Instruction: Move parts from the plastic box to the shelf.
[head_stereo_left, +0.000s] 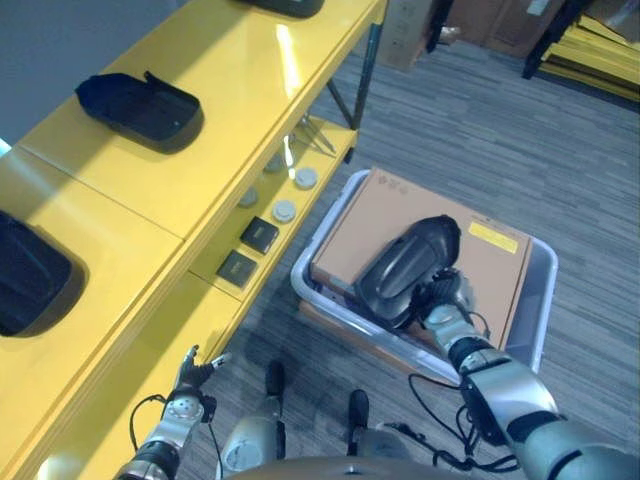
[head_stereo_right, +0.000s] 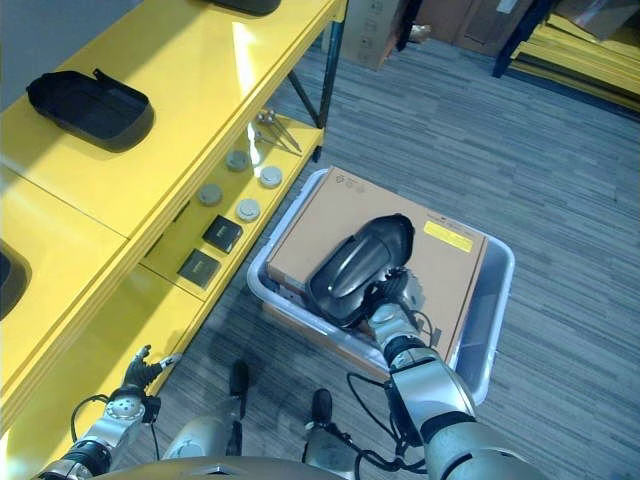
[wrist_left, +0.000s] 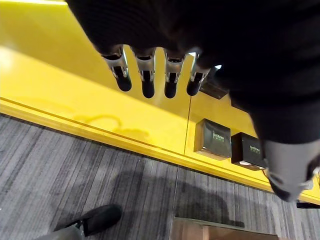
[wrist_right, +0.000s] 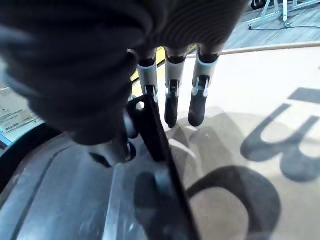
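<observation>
A black moulded part (head_stereo_left: 405, 265) lies tilted on a brown cardboard box (head_stereo_left: 480, 260) inside the grey plastic box (head_stereo_left: 540, 300) on the floor. My right hand (head_stereo_left: 448, 300) is at the part's near end. In the right wrist view, its fingers (wrist_right: 170, 100) and thumb are closing around the part's thin black rim (wrist_right: 152, 132). Three more black parts (head_stereo_left: 140, 108) (head_stereo_left: 30, 275) rest on the yellow shelf top (head_stereo_left: 200, 190). My left hand (head_stereo_left: 190, 378) hangs low beside the lower shelf edge, with its fingers (wrist_left: 147, 75) straight and holding nothing.
The lower yellow shelf holds four small black boxes (head_stereo_left: 260, 235) (head_stereo_left: 237, 268), several round grey discs (head_stereo_left: 285, 210) and some metal tools (head_stereo_left: 318, 135). Grey carpet surrounds the plastic box. Cardboard cartons (head_stereo_left: 405, 30) and yellow racks (head_stereo_left: 600, 55) stand at the far end.
</observation>
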